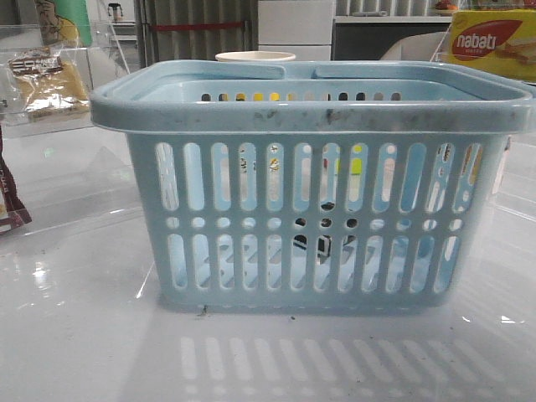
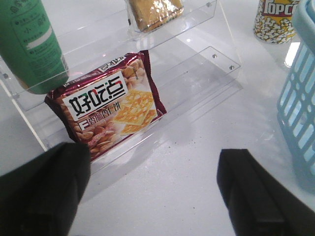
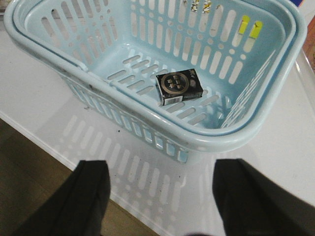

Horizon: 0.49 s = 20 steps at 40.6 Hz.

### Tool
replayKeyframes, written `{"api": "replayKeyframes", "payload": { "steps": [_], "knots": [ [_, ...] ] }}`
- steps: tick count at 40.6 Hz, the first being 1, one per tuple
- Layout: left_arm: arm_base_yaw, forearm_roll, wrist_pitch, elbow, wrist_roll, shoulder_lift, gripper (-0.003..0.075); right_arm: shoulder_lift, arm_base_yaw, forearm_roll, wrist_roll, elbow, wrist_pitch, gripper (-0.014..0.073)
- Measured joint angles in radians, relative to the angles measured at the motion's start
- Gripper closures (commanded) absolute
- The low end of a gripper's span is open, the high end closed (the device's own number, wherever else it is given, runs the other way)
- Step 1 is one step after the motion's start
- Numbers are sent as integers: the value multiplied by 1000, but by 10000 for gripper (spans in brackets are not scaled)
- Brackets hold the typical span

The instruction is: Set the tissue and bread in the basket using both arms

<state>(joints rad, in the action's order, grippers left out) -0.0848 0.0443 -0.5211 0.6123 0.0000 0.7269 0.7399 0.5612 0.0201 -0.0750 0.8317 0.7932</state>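
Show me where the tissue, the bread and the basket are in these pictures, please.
tissue (image 3: 179, 87): right wrist view, on its dark top face, inside the basket.
bread (image 1: 52, 88): front view, on the yellow-brown part of the packet.
basket (image 1: 310, 115): front view, on the near rim.

- The glossy white table (image 1: 75, 352) carries the blue basket (image 1: 310, 117) at centre.
- A clear rack (image 2: 197, 83) sits left.
- A popcorn cup (image 2: 275, 22) stands beyond.
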Motion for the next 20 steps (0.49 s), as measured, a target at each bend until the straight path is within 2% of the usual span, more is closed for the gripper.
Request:
{"api": "replayKeyframes", "payload": {
  "steps": [20],
  "knots": [
    [6, -10, 13, 442, 0, 597, 126, -2, 0, 0, 0, -4, 0, 44]
  ]
}}
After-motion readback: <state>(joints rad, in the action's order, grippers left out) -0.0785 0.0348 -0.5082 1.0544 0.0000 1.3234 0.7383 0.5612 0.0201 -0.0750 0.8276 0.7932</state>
